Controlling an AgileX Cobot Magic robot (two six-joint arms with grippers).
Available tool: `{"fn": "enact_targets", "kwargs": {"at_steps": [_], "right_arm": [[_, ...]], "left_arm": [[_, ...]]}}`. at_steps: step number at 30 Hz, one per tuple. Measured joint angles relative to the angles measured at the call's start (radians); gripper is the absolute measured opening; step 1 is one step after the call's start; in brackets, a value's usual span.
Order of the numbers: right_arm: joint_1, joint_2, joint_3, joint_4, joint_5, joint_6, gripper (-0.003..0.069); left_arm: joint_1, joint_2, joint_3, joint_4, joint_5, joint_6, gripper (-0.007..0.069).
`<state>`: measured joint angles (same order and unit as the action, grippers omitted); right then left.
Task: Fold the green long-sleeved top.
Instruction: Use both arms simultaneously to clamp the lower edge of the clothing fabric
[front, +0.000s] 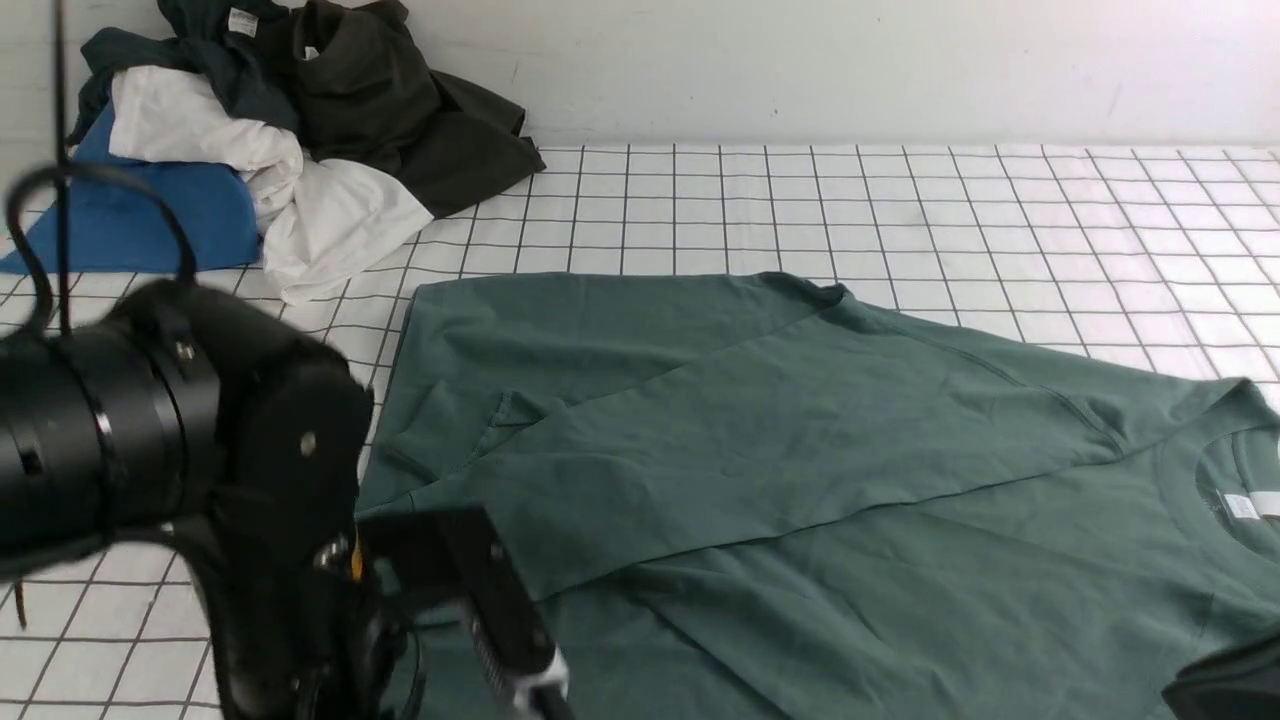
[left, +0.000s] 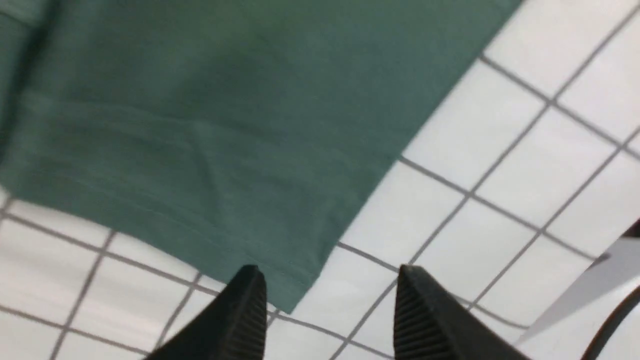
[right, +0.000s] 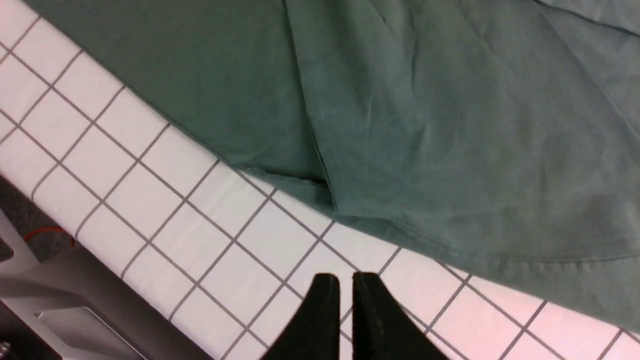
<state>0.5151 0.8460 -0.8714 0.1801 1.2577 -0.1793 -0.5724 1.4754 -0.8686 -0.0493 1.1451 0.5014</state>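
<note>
The green long-sleeved top (front: 820, 470) lies flat on the grid-patterned table (front: 900, 210), with its neck and white label (front: 1240, 505) at the right. One sleeve (front: 760, 400) lies folded diagonally across the body. My left gripper (left: 327, 280) is open and empty, just above a hem corner of the top (left: 295, 295). In the front view it shows at the lower left (front: 530, 690). My right gripper (right: 346, 280) is shut and empty, over bare table beside the top's stitched edge (right: 450, 245). Only a dark part of the right arm (front: 1225, 685) shows in the front view.
A pile of other clothes sits at the back left: blue (front: 130, 220), white (front: 300, 210), dark olive-black (front: 400, 110) and dark teal-navy (front: 220, 50). A white wall runs behind the table. The table's edge and a grey frame (right: 75, 290) lie near my right gripper.
</note>
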Motion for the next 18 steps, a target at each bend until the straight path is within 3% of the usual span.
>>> {"fn": "enact_targets", "kwargs": {"at_steps": [7, 12, 18], "right_arm": [[0.000, -0.028, 0.025, -0.005, 0.000, -0.006, 0.0031], [0.000, -0.028, 0.025, -0.007, 0.000, -0.006, 0.0031], [0.000, -0.028, 0.025, -0.006, 0.000, -0.016, 0.0031]], "left_arm": [[-0.003, 0.054, 0.145, 0.001, -0.156, 0.192, 0.0316], [-0.003, 0.106, 0.178, 0.022, -0.258, 0.207, 0.0316], [-0.010, 0.138, 0.168, 0.063, -0.254, 0.204, 0.0306]]}}
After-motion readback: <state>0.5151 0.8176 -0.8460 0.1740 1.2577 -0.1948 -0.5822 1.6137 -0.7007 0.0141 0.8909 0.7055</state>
